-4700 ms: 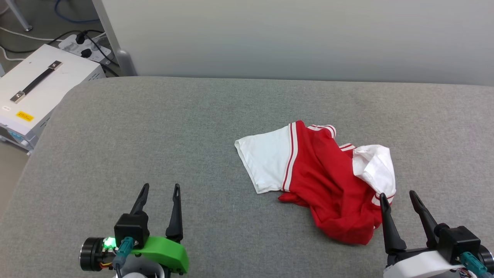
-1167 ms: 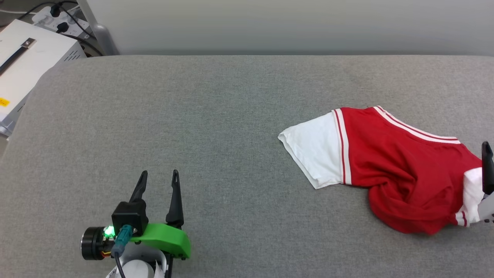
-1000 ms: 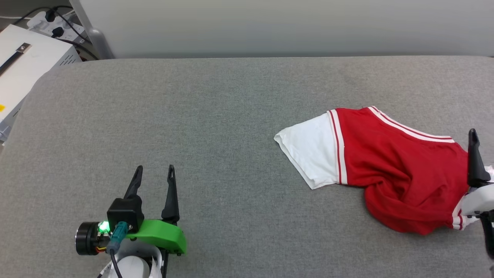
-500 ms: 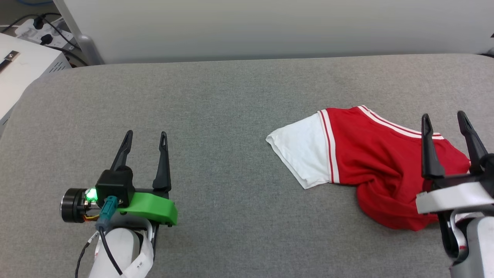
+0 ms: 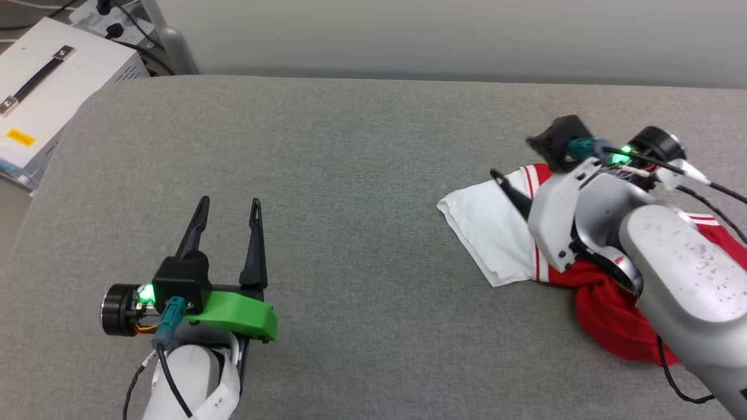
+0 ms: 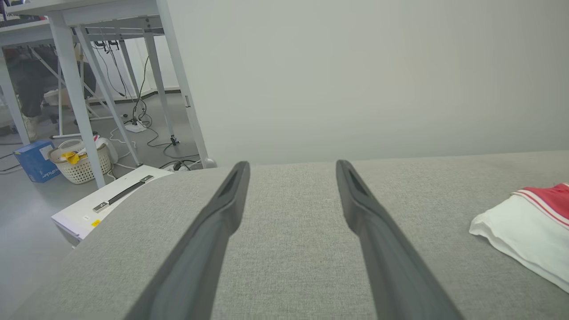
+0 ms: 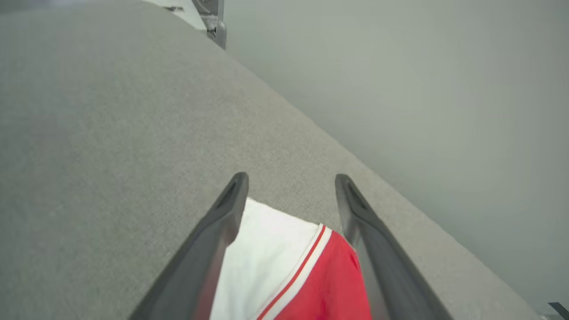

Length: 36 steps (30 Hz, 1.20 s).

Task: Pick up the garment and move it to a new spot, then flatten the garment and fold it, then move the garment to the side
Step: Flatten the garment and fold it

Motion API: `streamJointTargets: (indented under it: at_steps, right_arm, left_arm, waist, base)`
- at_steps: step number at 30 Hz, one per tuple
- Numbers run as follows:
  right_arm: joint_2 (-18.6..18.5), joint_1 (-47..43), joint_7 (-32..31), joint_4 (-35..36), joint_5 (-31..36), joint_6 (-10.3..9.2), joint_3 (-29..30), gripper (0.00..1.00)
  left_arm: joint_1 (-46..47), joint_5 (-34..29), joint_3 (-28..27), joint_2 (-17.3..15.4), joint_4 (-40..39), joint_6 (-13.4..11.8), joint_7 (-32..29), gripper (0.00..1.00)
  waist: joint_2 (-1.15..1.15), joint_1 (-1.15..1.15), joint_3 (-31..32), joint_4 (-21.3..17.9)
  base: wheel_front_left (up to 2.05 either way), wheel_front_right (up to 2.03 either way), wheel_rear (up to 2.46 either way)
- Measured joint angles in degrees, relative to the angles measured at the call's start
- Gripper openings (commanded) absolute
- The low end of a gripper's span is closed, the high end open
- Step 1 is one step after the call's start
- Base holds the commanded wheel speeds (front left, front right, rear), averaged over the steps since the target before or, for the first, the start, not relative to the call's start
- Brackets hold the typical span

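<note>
Straddling garment (image 7: 289, 275) sleeve edge, right gripper (image 7: 291, 180) splayed, empty; left gripper (image 5: 229, 202) splayed over open grey surface (image 5: 362, 175).

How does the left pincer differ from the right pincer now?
The left pincer has a green mount; the right pincer has a pale grey one. The left pincer is over the bare grey surface, apart from the garment; the right pincer is above the garment's white sleeve. The left pincer points away from the robot; the right pincer points toward its left. Both are open, holding nothing.
</note>
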<state>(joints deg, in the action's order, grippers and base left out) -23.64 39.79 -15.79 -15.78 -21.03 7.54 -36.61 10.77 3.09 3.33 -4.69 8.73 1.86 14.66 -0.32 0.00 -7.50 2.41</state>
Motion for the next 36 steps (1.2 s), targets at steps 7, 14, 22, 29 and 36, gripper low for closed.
streamJointTargets:
  at_steps: [7,14,22,29,36]
  right_arm:
    - [-5.2,11.5,-22.0,-4.9,-16.7,0.00,-21.7,1.00]
    - [-4.4,14.3,-24.3,-14.6,-22.3,0.00,-29.6,1.00]
    - [-3.9,14.0,-20.2,-19.6,-25.7,-0.05,-33.1,1.00]
    - [-3.7,13.4,-7.2,-20.1,-27.1,-0.04,-34.1,0.00]
    - [-7.3,13.4,3.9,-17.0,-30.1,0.00,-29.0,0.00]
  left_arm:
    - [0.5,0.2,0.9,0.9,-0.2,0.0,0.0,1.00]
    - [3.2,1.6,2.1,1.3,-0.7,-0.1,0.0,1.00]
    - [3.7,2.0,2.0,1.4,-0.8,-0.7,0.0,1.00]
    - [3.4,2.0,1.3,1.5,-0.2,-1.0,0.0,1.00]
    - [1.8,2.0,0.2,1.5,-0.2,-1.0,0.0,1.00]
  waist:
    - [0.00,0.00,-2.2,2.6]
    - [0.00,0.00,-5.7,5.0]
    - [0.00,0.00,-8.1,6.8]
    - [0.00,0.00,-6.6,5.6]
    - [0.00,0.00,-4.2,4.7]
  base:
    - [0.00,0.00,0.00]
    - [0.00,0.00,0.00]
    - [0.00,0.00,0.00]
    - [0.00,0.00,0.00]
    - [0.00,0.00,0.00]
